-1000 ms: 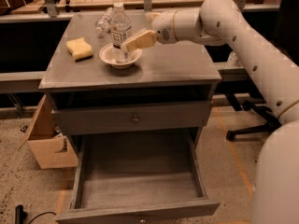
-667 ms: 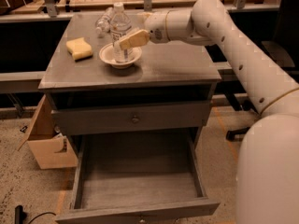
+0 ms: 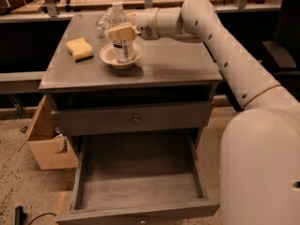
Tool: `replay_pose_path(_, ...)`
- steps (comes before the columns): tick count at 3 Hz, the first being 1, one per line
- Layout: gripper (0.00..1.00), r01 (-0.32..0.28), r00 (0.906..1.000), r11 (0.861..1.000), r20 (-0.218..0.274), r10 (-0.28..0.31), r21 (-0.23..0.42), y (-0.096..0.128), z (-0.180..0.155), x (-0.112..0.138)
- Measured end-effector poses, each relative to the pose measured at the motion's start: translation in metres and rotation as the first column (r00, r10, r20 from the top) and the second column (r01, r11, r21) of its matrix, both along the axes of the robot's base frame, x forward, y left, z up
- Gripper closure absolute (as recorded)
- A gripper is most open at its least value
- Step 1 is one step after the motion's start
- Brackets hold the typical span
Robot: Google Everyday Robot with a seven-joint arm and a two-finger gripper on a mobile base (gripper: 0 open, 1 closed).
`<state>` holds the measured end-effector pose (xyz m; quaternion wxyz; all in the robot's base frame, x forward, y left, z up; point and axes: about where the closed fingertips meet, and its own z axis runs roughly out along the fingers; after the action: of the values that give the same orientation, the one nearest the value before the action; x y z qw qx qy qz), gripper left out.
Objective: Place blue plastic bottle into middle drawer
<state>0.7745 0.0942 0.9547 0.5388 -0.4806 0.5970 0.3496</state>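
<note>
The blue plastic bottle (image 3: 123, 49), clear with a white cap and a white label, stands upright in a white bowl (image 3: 107, 56) on the cabinet top. My gripper (image 3: 121, 33) reaches in from the right and is at the bottle's middle, with its yellowish pad across the front of the bottle. The middle drawer (image 3: 138, 182) is pulled out below, a wide shallow grey drawer with nothing on its bare board floor.
A smaller clear bottle (image 3: 101, 25) lies behind the bowl. A yellow sponge (image 3: 79, 48) sits to its left on the grey cabinet top (image 3: 173, 60). The upper drawer with a round knob (image 3: 136, 120) is closed. A cardboard box (image 3: 49, 144) stands on the floor at the left.
My gripper has moved left, from beside the bowl's right edge onto the bottle's middle. The bottle, the bowl and the drawer have not moved.
</note>
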Motion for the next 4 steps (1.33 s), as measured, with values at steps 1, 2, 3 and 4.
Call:
replay_pose_path(1, 0.70, 0.045, 0.9969, 0.997, 0.063, -0.048, 0.056, -0.010, 0.022, 0.006)
replay_pose_path(2, 0.94, 0.104, 0.9897, 0.988, 0.087, -0.114, 0.111, -0.039, 0.049, 0.003)
replay_pose_path(3, 1.00, 0.160, 0.9821, 0.977, 0.077, -0.172, 0.139, -0.073, 0.065, -0.011)
replay_pose_path(4, 1.00, 0.185, 0.9807, 0.970, 0.033, -0.193, 0.155, -0.095, 0.066, -0.034)
